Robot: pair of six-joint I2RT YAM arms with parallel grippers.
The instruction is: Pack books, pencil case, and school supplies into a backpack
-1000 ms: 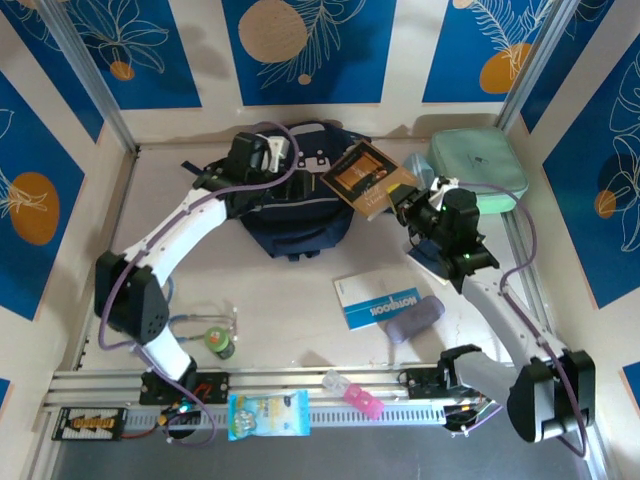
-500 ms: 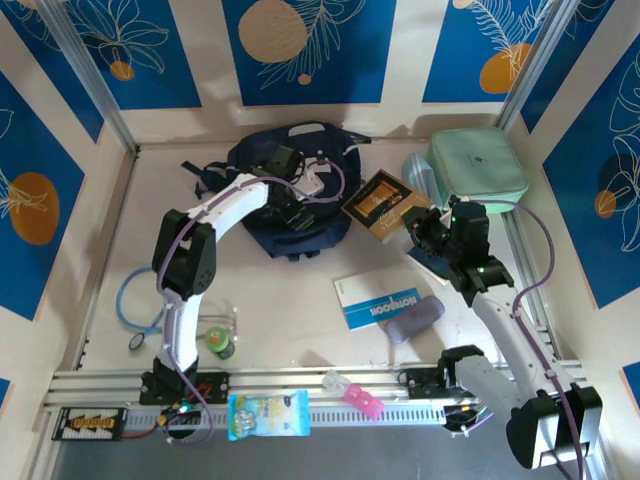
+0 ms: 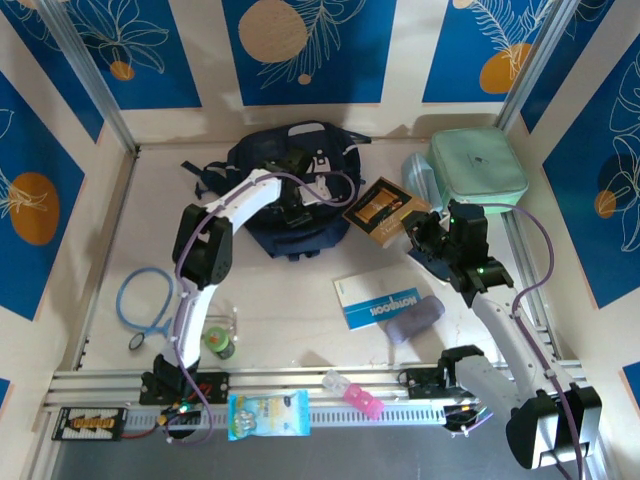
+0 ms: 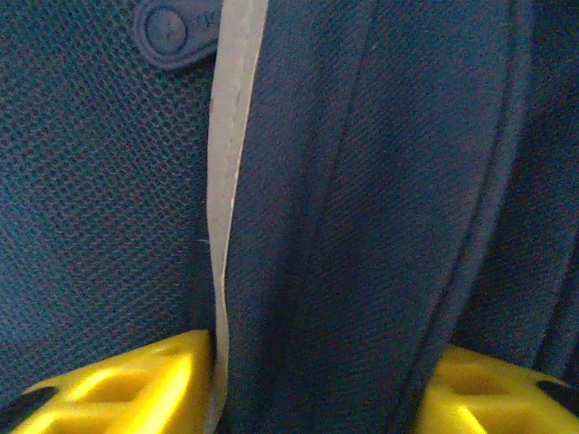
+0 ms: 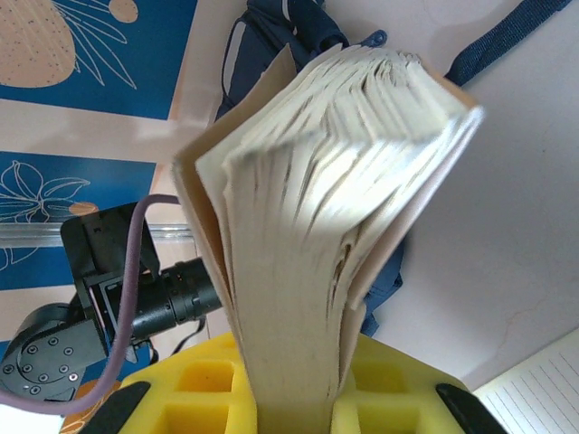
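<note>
The navy backpack point(image 3: 290, 232) lies at the back centre of the table. My left gripper point(image 3: 298, 200) is down on it. In the left wrist view a fold of backpack point(image 4: 362, 181) fabric sits between the two yellow fingers point(image 4: 118, 384), with the left gripper point(image 4: 308, 384) still open around it. My right gripper point(image 3: 428, 238) is shut on the brown book point(image 3: 383, 208), held tilted in the air just right of the backpack. The book point(image 5: 335, 181) stands page-edge up in the right gripper point(image 5: 294, 393). The blue-and-white NOTEBOOK point(image 3: 378, 303) lies flat mid-table, with a purple pencil case point(image 3: 415, 318) touching it.
A mint-green case point(image 3: 478, 165) lies at the back right corner. A blue cable loop point(image 3: 145, 300) and a green round item point(image 3: 220, 343) lie at the left. A pink pill box point(image 3: 352, 393) and a blue packet point(image 3: 268, 413) rest on the front rail.
My left arm has come down onto the backpack and its jaws are open around the fabric. The right gripper has carried the brown book slightly right and lower.
</note>
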